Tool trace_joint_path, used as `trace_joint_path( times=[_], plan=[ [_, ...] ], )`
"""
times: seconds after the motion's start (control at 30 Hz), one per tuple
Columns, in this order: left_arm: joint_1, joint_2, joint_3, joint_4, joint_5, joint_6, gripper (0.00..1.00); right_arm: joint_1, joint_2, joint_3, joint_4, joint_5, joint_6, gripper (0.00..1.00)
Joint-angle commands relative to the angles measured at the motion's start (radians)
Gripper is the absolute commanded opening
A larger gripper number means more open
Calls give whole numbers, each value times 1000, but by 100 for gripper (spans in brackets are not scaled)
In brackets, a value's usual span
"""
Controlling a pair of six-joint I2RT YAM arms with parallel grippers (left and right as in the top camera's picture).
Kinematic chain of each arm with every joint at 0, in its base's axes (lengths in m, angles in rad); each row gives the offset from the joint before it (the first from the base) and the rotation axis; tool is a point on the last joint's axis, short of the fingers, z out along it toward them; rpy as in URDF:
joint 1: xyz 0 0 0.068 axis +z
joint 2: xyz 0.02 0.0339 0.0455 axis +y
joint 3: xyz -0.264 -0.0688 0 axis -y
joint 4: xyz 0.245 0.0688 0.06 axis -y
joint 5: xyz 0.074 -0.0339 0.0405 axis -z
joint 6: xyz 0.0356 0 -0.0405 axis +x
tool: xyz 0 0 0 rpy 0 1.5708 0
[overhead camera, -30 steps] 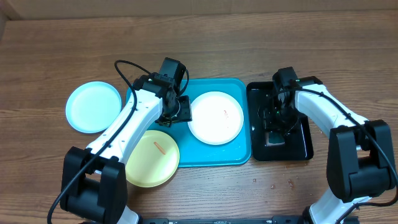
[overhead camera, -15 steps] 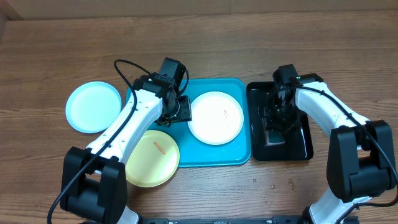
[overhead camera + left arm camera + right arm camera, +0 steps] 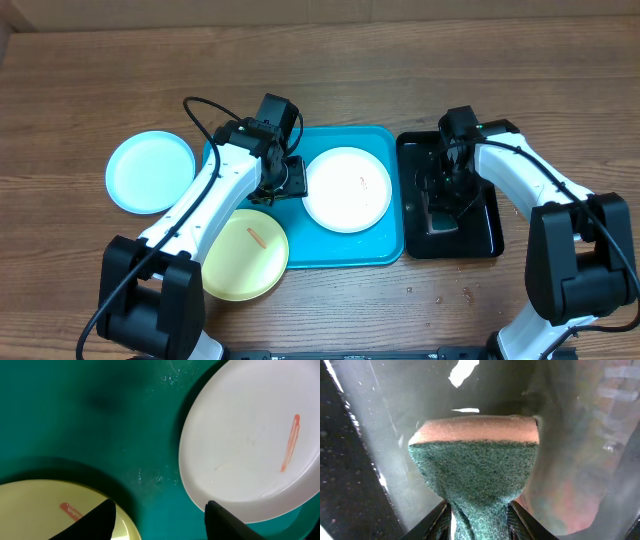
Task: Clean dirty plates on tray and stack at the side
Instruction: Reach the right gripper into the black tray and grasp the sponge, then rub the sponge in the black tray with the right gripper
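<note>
Layout: tray (image 3: 385, 252) lay at centre of table (image 3: 330, 60). On its right half sat first plate (image 3: 347, 189). Over its front-left corner, partly on the table, lay second plate (image 3: 245, 255). Left of the tray and apart from it lay third plate (image 3: 151, 171). Just right of the tray stood narrower tray (image 3: 490, 243), with sponge (image 3: 475, 460) inside it.

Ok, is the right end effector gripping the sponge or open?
Shut on the sponge: the right end effector pinches its green side, visibly squeezed narrow at the grip.
</note>
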Motion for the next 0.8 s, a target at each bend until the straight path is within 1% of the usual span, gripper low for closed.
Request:
trace_joint_path(
  times=[0.0, 0.07, 0.1, 0.13, 0.27, 0.3, 0.33, 0.37, 0.43, 0.47, 0.53, 0.63, 0.7, 0.77],
  plan=[
    [-7, -10, 14, 0, -14, -6, 59, -2, -24, -9, 10, 4, 5, 33],
    [-7, -10, 14, 5, -14, -5, 59, -2, -24, -9, 2, 5, 26, 28],
    [-7, -10, 14, 7, -14, -5, 58, -2, -24, -9, -3, 4, 39, 21],
    [-7, -10, 14, 11, -14, -5, 59, -2, -24, -9, -6, 5, 54, 18],
    [-7, -9, 14, 28, -14, -2, 58, -2, -24, -9, 2, 5, 78, 18],
    [-7, -8, 14, 29, -14, -3, 58, -2, -24, -9, 6, 4, 92, 20],
    [-7, -7, 14, 31, -14, -3, 58, -2, -24, -9, 6, 4, 110, 32],
    [-7, -5, 14, 32, -14, -3, 58, -2, -24, -9, 6, 2, 113, 41],
    [-7, -2, 14, 32, -14, -3, 58, -2, -24, -9, 5, 2, 113, 47],
    [-7, -2, 14, 32, -14, -3, 58, -2, -24, -9, 4, 2, 113, 47],
    [-7, -2, 14, 32, -14, -3, 57, -2, -24, -9, 4, 2, 113, 44],
    [-7, -2, 14, 32, -14, -3, 54, -2, -24, -9, 5, 2, 113, 26],
    [-8, -2, 14, 32, -14, -4, 52, -2, -24, -9, 5, 2, 113, 26],
    [-10, -2, 14, 34, -14, -6, 52, -2, -24, -9, 3, 2, 113, 30]
  ],
)
